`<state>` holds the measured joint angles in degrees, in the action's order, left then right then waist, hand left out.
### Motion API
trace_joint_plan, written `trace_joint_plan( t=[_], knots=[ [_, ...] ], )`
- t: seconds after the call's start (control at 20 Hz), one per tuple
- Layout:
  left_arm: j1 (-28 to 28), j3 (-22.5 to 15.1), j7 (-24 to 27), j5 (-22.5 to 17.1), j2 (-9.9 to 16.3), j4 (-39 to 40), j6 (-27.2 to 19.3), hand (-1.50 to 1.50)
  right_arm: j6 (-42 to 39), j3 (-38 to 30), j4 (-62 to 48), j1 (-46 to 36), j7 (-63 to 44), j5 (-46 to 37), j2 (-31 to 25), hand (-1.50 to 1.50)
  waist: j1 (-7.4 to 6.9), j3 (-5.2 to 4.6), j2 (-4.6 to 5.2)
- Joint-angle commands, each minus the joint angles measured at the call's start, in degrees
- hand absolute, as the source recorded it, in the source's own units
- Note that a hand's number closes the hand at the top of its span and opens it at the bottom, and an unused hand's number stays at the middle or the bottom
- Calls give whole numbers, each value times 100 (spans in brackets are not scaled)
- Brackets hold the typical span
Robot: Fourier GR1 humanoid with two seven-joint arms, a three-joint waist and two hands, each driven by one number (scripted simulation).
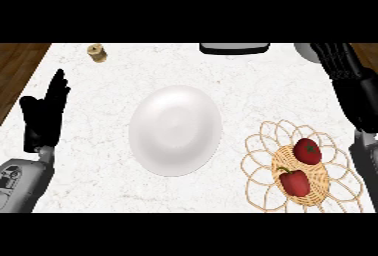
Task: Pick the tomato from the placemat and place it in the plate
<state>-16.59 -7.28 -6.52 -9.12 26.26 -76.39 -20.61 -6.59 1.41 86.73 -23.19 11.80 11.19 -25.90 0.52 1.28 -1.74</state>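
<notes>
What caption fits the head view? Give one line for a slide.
Tomato and red pepper lie on the woven placemat right of the bare plate; both hands, left and right, open.

Left hand (43, 117) rests open at the left edge, fingers up; right hand (341, 62) extends open at upper right.

One view only, from head height, looking steeply down at the desk (88, 80). Forearms come in from the sides, left robot hand (44, 117) at the left side, right robot hand (347, 75) at the right. Plate (176, 130) sits mid-frame, fairly near.
</notes>
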Motion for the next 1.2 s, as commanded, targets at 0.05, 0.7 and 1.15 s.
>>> trace_joint_plan(
  t=[0.05, 0.7, 1.15],
  knots=[
    [27, -159, 182, 78, -183, -177, 67, 0, 1132, -403, -619, 70, -355, -112, 595, 150, -78, -127, 191],
    [1138, -301, 1312, -461, -281, -132, 1213, 0, 6545, -675, -1612, 925, -607, -2700, 2188, -150, -147, -144, 180],
    [1454, -165, 1501, -525, -260, -114, 1461, 0, 7824, -13, -1534, 1493, -2800, -5222, 2578, -150, -45, -155, 139]
  ],
)
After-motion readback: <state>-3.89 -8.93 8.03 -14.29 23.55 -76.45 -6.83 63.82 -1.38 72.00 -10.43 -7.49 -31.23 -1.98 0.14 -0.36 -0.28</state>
